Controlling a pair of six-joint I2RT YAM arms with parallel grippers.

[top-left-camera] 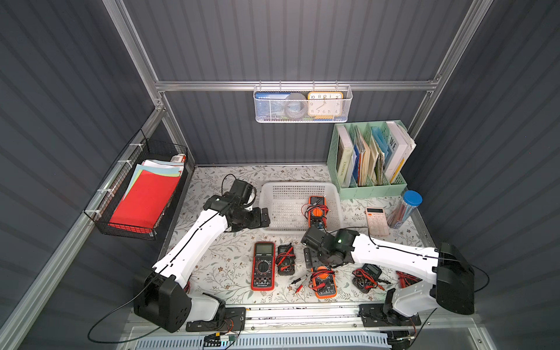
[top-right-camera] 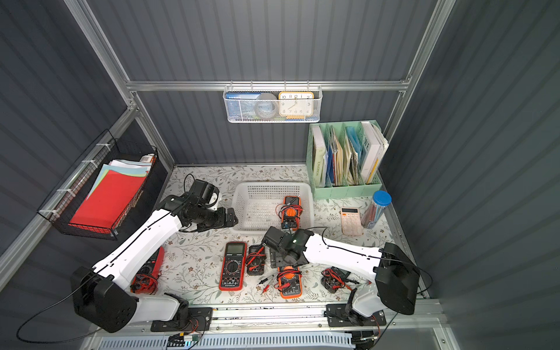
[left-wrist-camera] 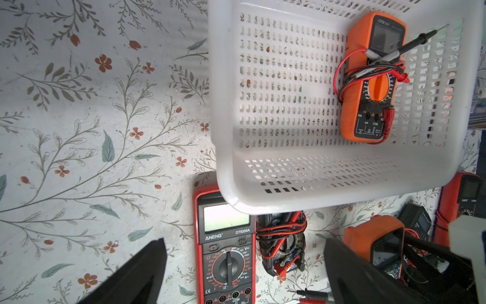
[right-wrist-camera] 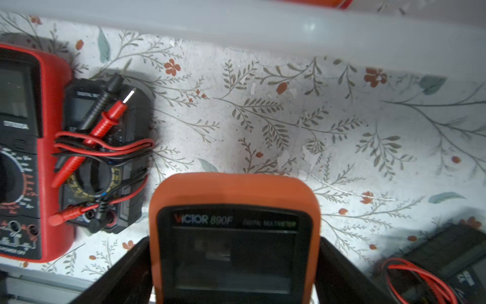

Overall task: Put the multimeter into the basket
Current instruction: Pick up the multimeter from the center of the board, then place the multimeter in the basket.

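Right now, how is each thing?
Basket, upright, one meter inside.
Basket meter, lying flat inside.
Front orange meter, off the table, gripped at its sides.
Left tool, open, empty.
Right tool, shut on front orange meter.
Red meter, on the table, screen blank.

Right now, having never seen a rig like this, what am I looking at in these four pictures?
Two white-and-black robot arms, left and right, stand at a floral-patterned table. Two pictures look down from overhead, nearly alike; the other two come from a camera on each wrist. On the table lie a large red multimeter, a small black multimeter wrapped in leads, and a low white perforated plastic basket holding one orange multimeter. The right gripper has its fingers against both sides of a second orange multimeter marked Victor, which is held above the table. The left gripper is open and empty beside the basket.
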